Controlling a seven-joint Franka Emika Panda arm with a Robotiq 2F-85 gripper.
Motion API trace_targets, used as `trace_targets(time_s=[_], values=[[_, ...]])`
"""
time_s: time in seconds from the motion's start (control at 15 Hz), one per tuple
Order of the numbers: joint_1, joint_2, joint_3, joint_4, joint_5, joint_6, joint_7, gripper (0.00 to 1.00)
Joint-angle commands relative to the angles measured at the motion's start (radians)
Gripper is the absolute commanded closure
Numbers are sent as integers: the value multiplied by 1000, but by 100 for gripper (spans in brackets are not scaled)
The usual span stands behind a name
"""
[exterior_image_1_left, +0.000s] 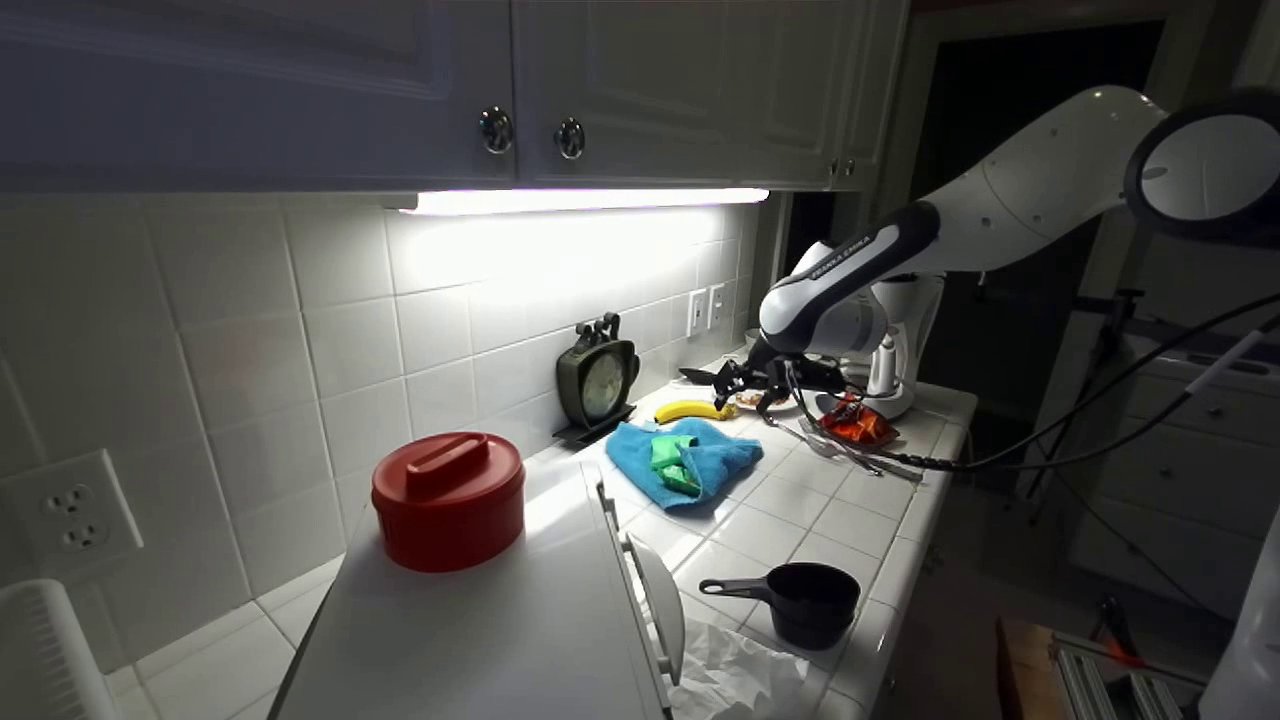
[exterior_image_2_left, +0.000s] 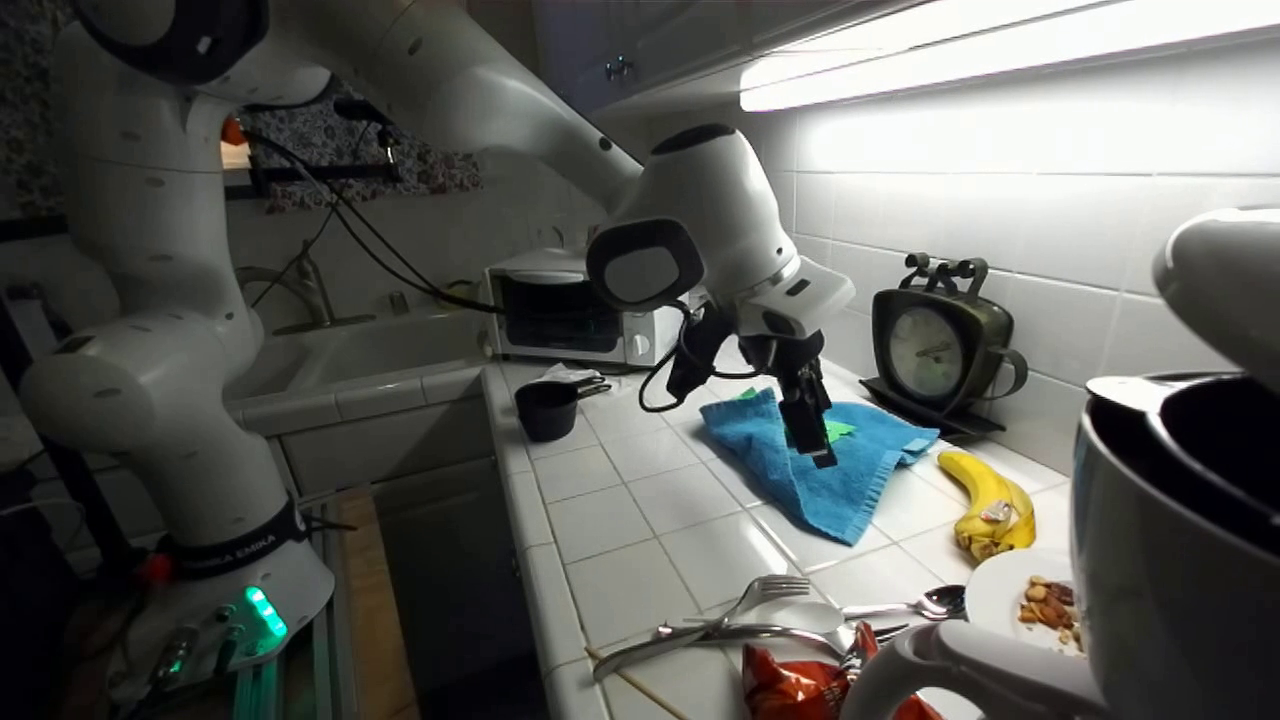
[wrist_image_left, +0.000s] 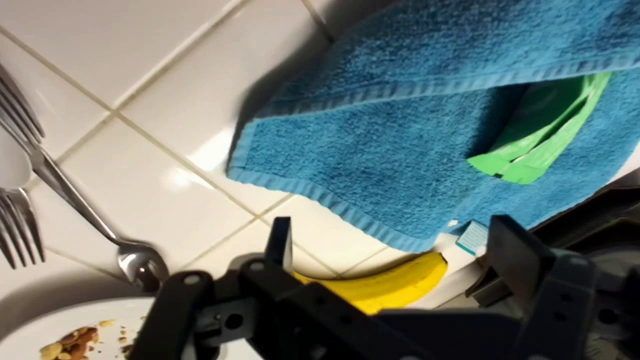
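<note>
The gripper (wrist_image_left: 393, 244) is standing with its two fingers spread wide apart; in the wrist view, part of the yellow banana (wrist_image_left: 385, 287) is showing through the gap. The unit is hanging above the white tiled counter (exterior_image_2_left: 690, 565), near the blue towel (wrist_image_left: 390, 145) and the banana. The towel is lying rumpled on the tiles, with one edge folding over a green packet (wrist_image_left: 535, 137). In the wrist view, that packet is resting on the towel's three o'clock side, partly tucked beneath the fold. Reckoned from the towel's middle in the same view, the banana is lying at six o'clock, while a spoon (wrist_image_left: 142, 265) is lying at eight, with a white plate (wrist_image_left: 100, 309) of nuts (wrist_image_left: 72, 345) sitting beyond it. In an exterior view, reckoned likewise from the towel, a dark dial-faced device (exterior_image_1_left: 603, 385) is standing upright at ten o'clock, a red lidded canister (exterior_image_1_left: 450, 500) is sitting at nine on a white toaster oven (exterior_image_1_left: 500, 640), and a black cup (exterior_image_1_left: 815, 605) with a handle is standing at five.
</note>
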Motion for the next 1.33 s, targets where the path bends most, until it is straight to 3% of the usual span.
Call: trace_targets(time_s=[0.0,0.67,1.27], values=[[8,-3,-38,-41,-25,-3,97,0],[-92,70,60,-37,51,52,-256,0],[-120,142,88,-11,50,147,-323,0]])
